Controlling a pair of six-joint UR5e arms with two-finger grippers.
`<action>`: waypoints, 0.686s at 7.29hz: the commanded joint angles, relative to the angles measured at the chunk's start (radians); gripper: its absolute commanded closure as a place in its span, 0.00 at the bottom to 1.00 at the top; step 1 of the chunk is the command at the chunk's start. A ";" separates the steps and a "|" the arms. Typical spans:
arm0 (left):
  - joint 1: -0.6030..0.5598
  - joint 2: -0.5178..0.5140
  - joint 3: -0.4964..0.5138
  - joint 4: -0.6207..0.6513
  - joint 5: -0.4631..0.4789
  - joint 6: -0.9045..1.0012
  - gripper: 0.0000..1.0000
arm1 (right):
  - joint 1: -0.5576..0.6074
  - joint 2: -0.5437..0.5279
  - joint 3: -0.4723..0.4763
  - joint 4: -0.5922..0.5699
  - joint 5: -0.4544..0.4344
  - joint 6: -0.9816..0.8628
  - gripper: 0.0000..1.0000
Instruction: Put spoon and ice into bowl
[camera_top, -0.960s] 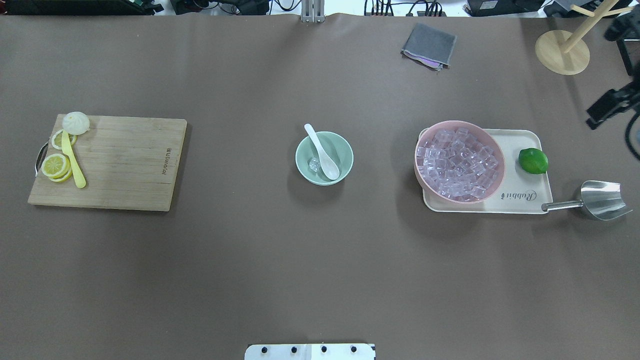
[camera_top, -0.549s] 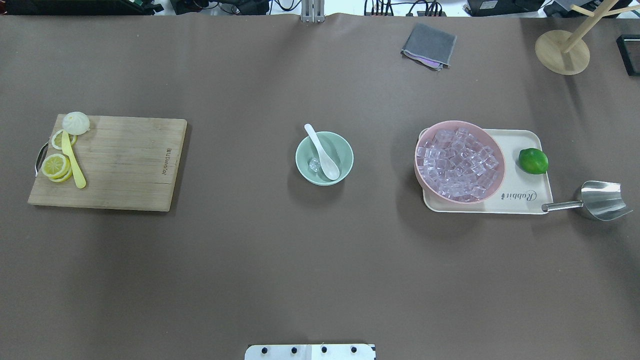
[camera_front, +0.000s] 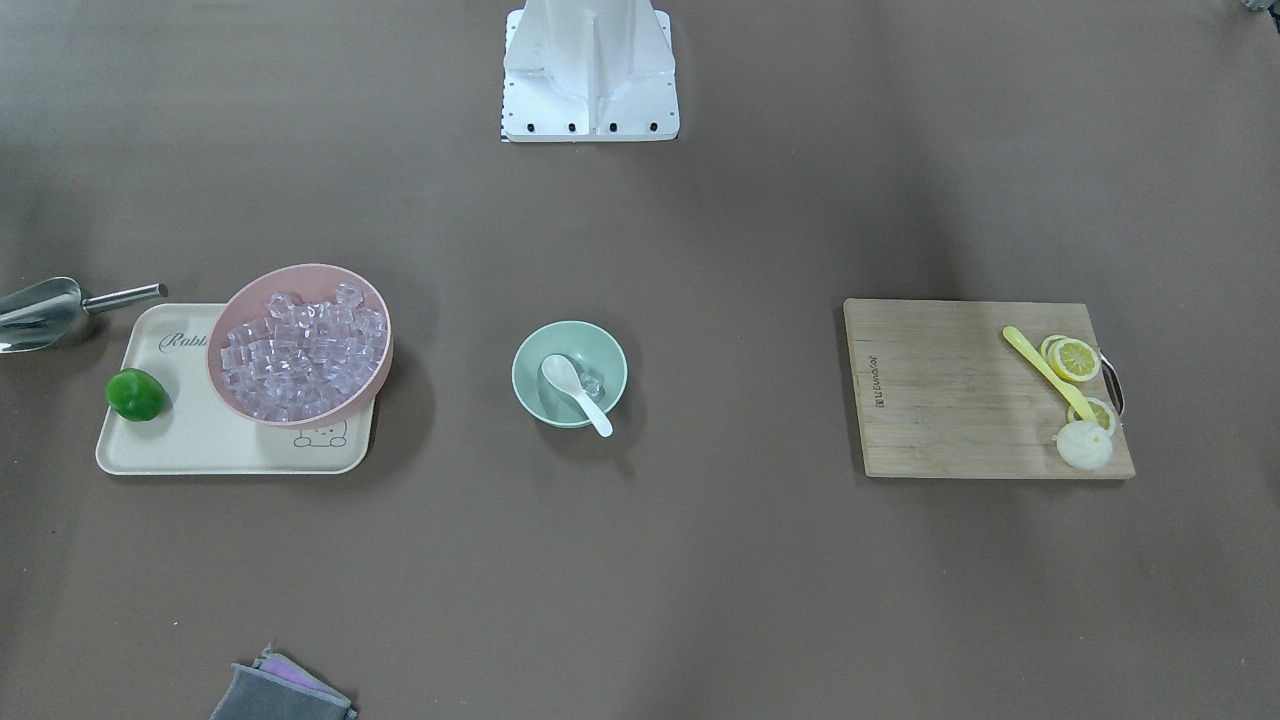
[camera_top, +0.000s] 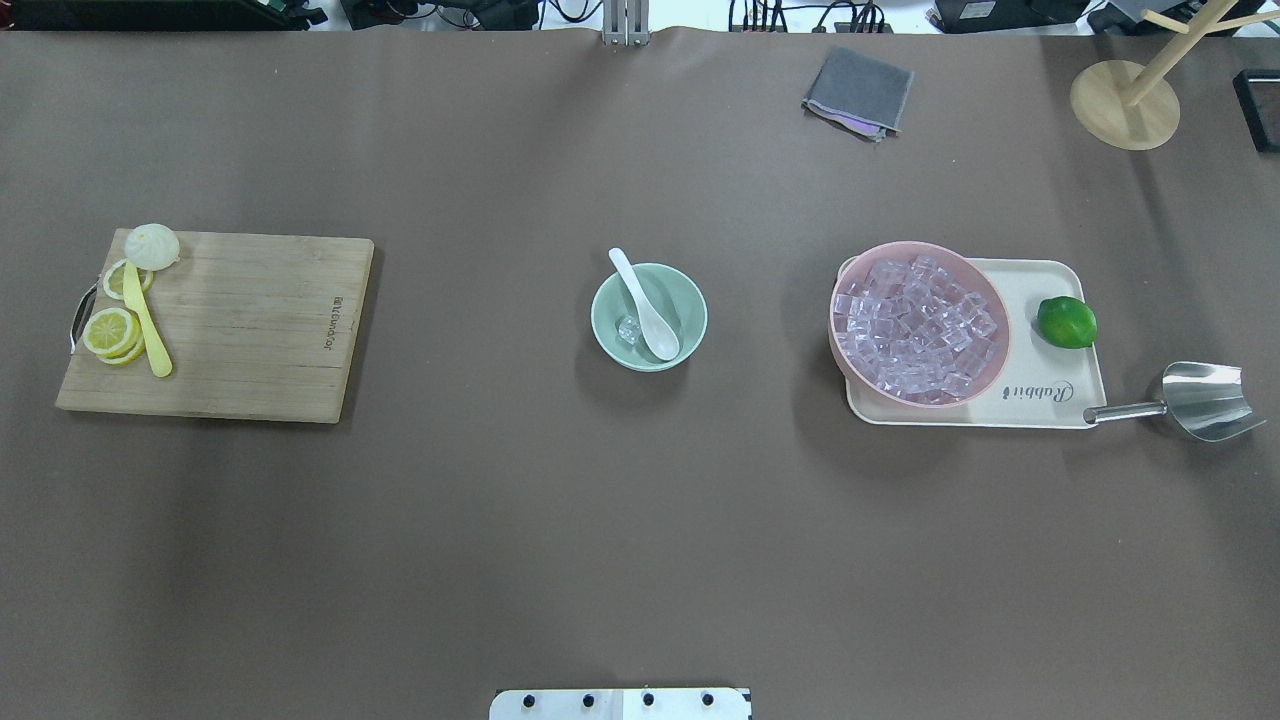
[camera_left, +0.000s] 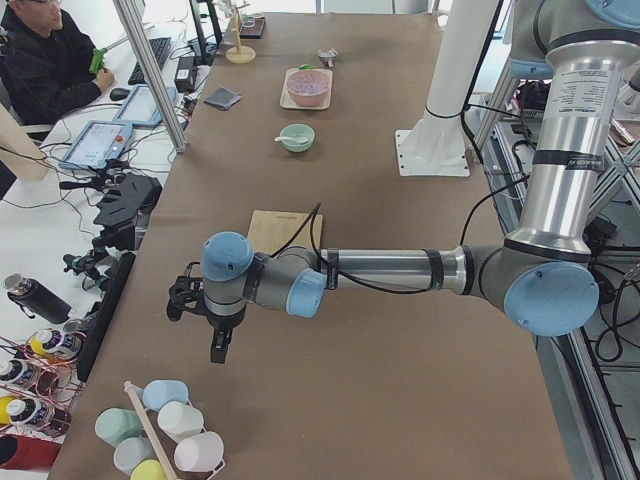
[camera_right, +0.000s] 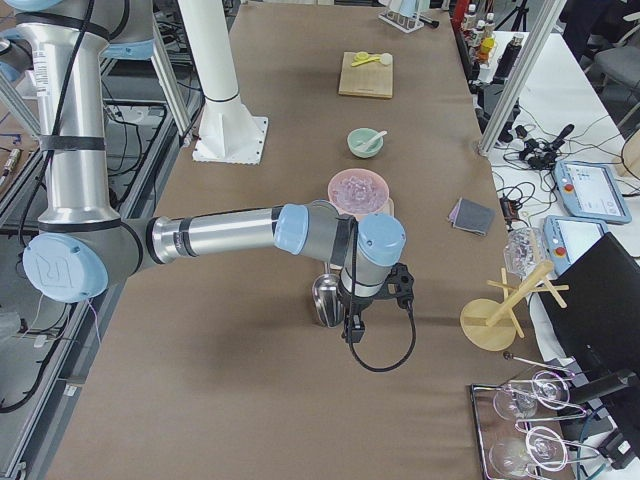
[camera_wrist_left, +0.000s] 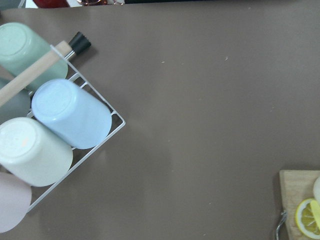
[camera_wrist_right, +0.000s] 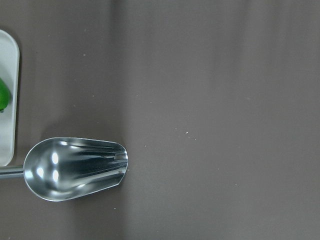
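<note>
Lying in the small round mint-green bowl (camera_top: 692, 300) at the middle of the table (camera_top: 500, 550) were the short white glossy spoon (camera_top: 646, 312), handle over the far rim, and one clear ice cube (camera_top: 628, 328). The left hand (camera_left: 218, 345) and the right hand (camera_right: 352, 325) hung at opposite ends, well apart from it; how wide they stood I could not tell.

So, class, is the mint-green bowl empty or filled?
Not empty: the bowl holds the white spoon, handle over the rim, and one clear ice cube.
</note>
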 joint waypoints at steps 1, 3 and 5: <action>-0.001 0.002 -0.025 0.030 -0.001 -0.002 0.02 | -0.014 -0.030 -0.094 0.175 -0.013 0.069 0.00; 0.003 0.028 -0.126 0.183 -0.007 0.004 0.02 | -0.014 -0.058 -0.178 0.324 -0.002 0.070 0.00; 0.005 0.048 -0.124 0.173 -0.007 0.002 0.02 | -0.014 -0.058 -0.171 0.322 0.007 0.076 0.00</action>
